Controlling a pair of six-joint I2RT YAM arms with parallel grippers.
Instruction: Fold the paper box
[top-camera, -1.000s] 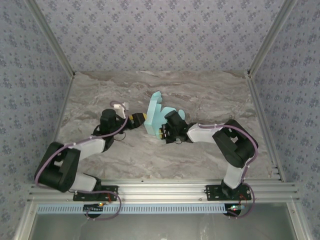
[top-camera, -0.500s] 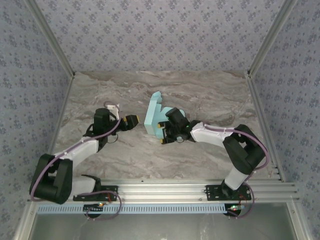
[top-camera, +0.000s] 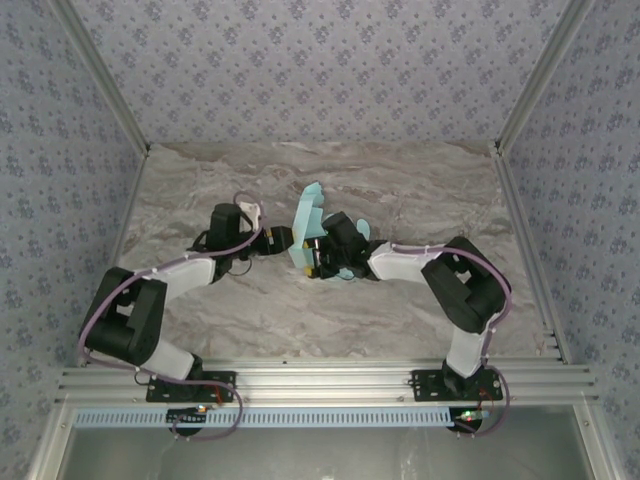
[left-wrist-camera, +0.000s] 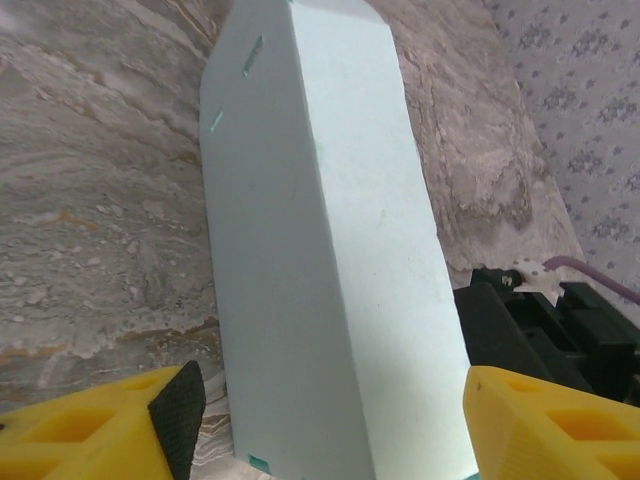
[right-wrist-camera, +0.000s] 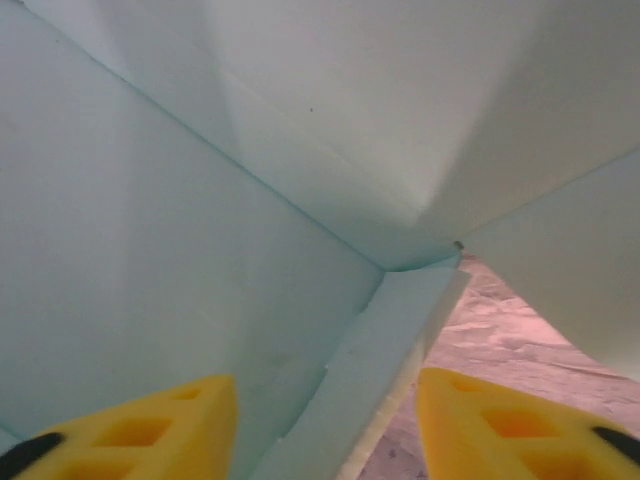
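The paper box (top-camera: 308, 222) is light cyan card, partly folded and standing on edge at the middle of the marble table. My left gripper (top-camera: 288, 239) is just left of it. In the left wrist view one tall box panel (left-wrist-camera: 330, 250) stands between the open yellow fingers (left-wrist-camera: 540, 420) of my left gripper (left-wrist-camera: 325, 425), with a small gap at the left pad. My right gripper (top-camera: 316, 262) is at the box's near right side. In the right wrist view it (right-wrist-camera: 325, 425) is open around a narrow folded flap (right-wrist-camera: 380, 370) inside the box (right-wrist-camera: 200, 200).
The right arm's black wrist (left-wrist-camera: 540, 320) sits at the right side of the box. Patterned walls and aluminium posts (top-camera: 515, 110) bound the marble table (top-camera: 420, 190) on three sides. A metal rail (top-camera: 320, 385) with both arm bases runs along the near edge.
The left gripper pulled back from the box, then returned close to its left side. The right gripper opened. The box stands much as it did before.
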